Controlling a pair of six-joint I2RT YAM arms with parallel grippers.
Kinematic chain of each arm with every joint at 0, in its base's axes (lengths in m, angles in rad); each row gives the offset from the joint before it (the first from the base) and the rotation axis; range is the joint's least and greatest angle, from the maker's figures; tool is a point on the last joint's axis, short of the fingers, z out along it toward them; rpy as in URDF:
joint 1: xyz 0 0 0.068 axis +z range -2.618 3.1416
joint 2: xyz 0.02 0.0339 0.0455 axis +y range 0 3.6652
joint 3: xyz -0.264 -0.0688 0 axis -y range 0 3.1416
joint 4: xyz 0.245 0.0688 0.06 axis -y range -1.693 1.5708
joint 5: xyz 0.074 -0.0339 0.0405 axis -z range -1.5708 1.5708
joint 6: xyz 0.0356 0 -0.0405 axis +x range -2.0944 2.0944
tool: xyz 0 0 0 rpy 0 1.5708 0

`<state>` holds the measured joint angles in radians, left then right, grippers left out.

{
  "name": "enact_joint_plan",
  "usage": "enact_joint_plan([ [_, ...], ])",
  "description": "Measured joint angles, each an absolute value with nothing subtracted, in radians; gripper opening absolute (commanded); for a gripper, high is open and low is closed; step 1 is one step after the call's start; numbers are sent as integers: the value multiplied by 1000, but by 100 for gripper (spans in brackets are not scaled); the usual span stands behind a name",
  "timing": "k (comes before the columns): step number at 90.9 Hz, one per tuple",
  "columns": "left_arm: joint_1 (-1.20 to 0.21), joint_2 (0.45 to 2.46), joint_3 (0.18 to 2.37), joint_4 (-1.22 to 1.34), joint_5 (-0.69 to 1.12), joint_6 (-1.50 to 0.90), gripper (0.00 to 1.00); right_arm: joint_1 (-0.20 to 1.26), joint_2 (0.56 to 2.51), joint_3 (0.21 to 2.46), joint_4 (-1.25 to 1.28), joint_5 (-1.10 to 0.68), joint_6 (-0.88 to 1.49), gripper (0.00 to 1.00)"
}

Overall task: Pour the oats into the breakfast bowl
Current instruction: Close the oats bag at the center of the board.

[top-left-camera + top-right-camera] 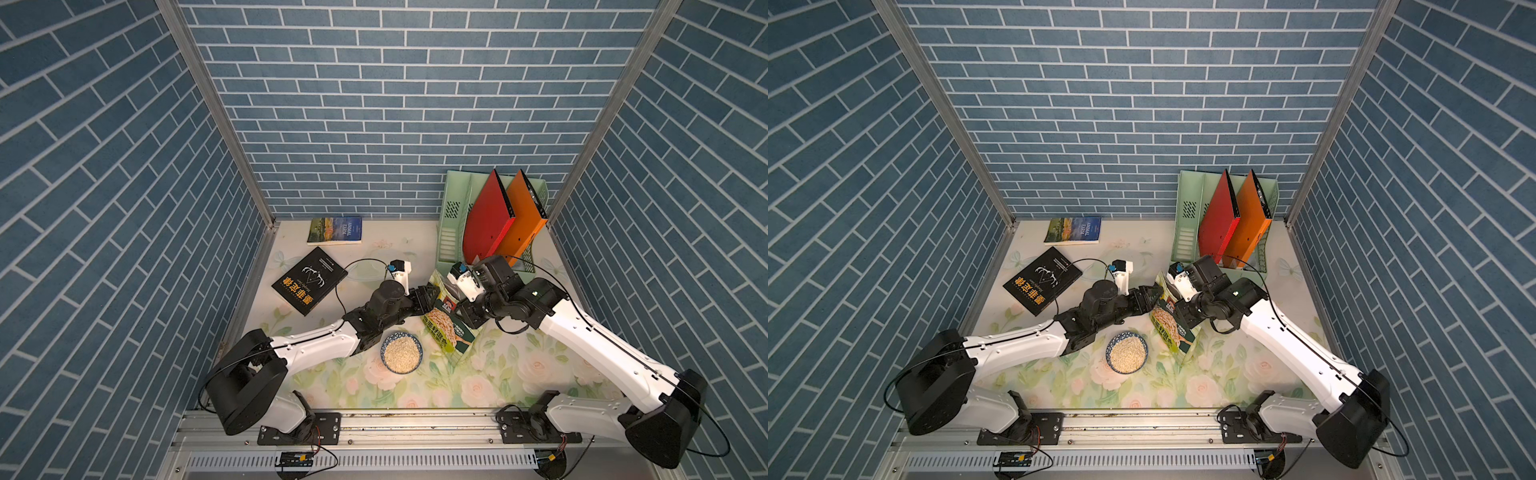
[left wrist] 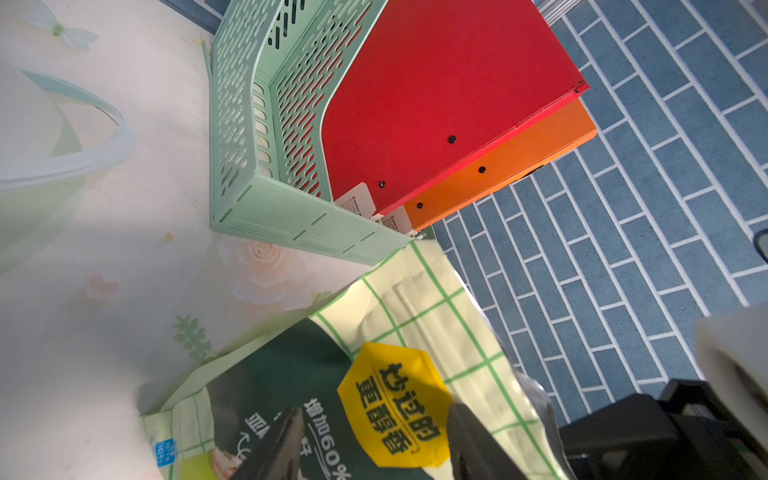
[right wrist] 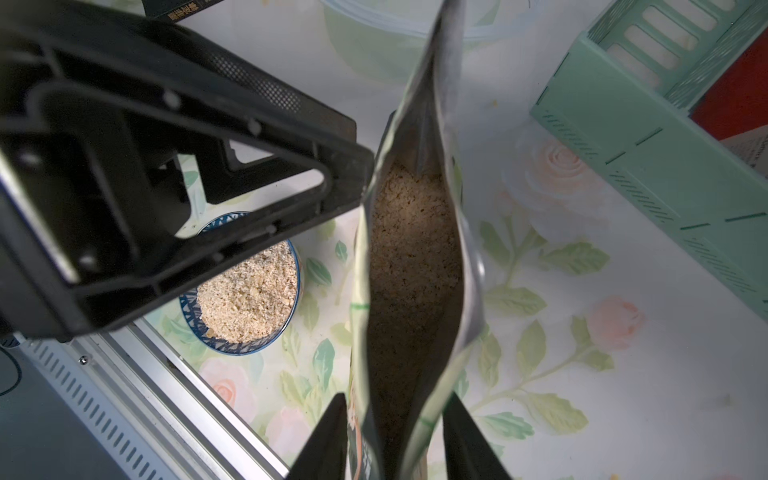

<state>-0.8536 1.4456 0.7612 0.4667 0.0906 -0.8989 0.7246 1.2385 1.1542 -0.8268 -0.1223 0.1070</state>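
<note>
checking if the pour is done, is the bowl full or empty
Full: oats fill the breakfast bowl nearly to its rim in both top views.

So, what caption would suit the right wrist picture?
Peering into the open oat pouch, oats inside, with the filled breakfast bowl beside it.
</note>
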Motion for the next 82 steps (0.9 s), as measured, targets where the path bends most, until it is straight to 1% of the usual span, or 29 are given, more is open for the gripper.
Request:
enact_joint_plan([
  [3,-854,1442,760,466,90,-899,61,725,1253,1159,-822,-116,105,29],
  [5,-854,1439,760,464,90,-899,61,725,1264,1164,-818,-113,102,21],
  [7,-854,1436,759,463,89,-899,61,725,1275,1169,-814,-112,105,6],
  [8,-854,1434,759,462,88,-899,61,725,1280,1171,-811,-111,96,0],
  [17,-854,1417,754,456,83,-897,61,725,1317,1191,-798,-111,90,0],
  [30,-854,1398,744,445,63,-897,61,726,1320,1196,-789,-118,89,0],
  [31,-854,1397,743,444,61,-897,61,726,1320,1196,-788,-118,89,3],
  [33,-854,1397,742,443,57,-897,61,726,1320,1196,-786,-118,89,14],
  [36,-854,1397,741,438,49,-896,61,726,1320,1195,-781,-117,92,24],
  [41,-854,1397,739,426,42,-896,61,726,1317,1193,-755,-113,93,34],
  [44,-854,1397,739,421,38,-896,61,726,1314,1191,-736,-109,93,35],
  [50,-854,1397,739,414,32,-893,61,726,1312,1188,-704,-104,97,35],
  [55,-854,1397,739,413,27,-892,61,726,1313,1187,-684,-101,97,29],
  [58,-854,1396,739,411,23,-892,61,726,1315,1187,-673,-96,97,21],
  [60,-854,1396,739,410,21,-891,61,726,1318,1187,-667,-91,91,12],
  [61,-854,1396,739,408,21,-891,61,726,1320,1188,-664,-89,96,5],
  [62,-854,1395,739,408,20,-891,61,726,1323,1188,-661,-86,94,0],
  [79,-854,1380,738,393,8,-885,61,725,1350,1196,-641,-69,76,0],
  [81,-854,1378,738,392,7,-885,61,725,1350,1196,-640,-72,73,9],
  [82,-854,1377,738,392,6,-885,61,725,1350,1196,-638,-73,74,12],
])
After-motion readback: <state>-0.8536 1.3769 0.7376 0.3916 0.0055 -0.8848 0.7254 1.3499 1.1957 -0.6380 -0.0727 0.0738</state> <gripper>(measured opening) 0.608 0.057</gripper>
